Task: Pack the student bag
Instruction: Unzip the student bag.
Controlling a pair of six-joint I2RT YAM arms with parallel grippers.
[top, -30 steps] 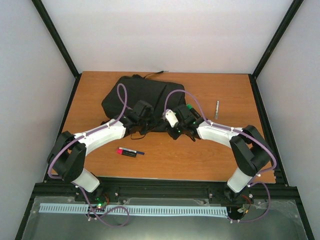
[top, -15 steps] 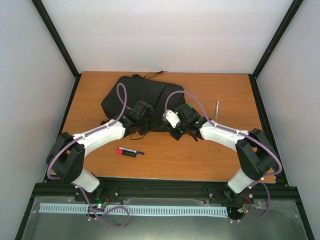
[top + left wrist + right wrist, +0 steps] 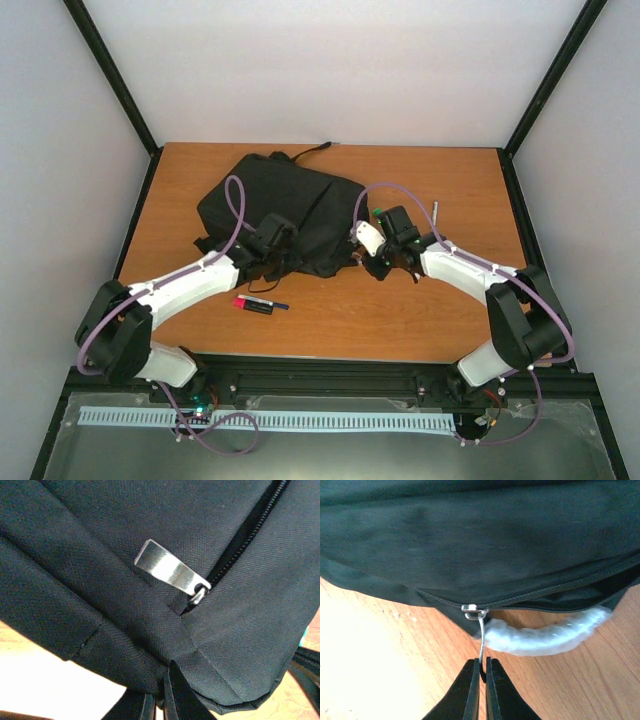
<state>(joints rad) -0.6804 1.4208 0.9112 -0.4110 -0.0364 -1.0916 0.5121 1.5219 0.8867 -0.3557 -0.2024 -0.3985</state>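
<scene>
The left claw (image 3: 262,258) sits at the near left edge of the backpack (image 3: 285,200). Its arm is drawn back nearer its base than a second ago. Its fingers show at the bottom of its own camera, and they are together; whether they pinch any cloth cannot be told. That camera is filled with black fabric, a flat silver tab (image 3: 167,570) lying on it at the end of a zip (image 3: 250,530).

Near the front of the table, a red and black marker (image 3: 252,304) and a dark pen (image 3: 275,305) lie where they lay before.

The backpack lies at the back middle of the table. A second ago it lay flat. It is now bunched and skewed, and its right side is drawn out further to the right.

The right claw (image 3: 481,666) has moved to the right with it. Its fingers, apart a second ago, are clamped on a thin wire pull (image 3: 481,640) that hangs from the zip slider (image 3: 475,611) at the bag's near edge. Just beside the slider a pale loop handle (image 3: 545,635) curves out from under the bag onto the wood.

Far right, a small grey stick (image 3: 435,212) lies unmoved, just beside the right arm.
</scene>
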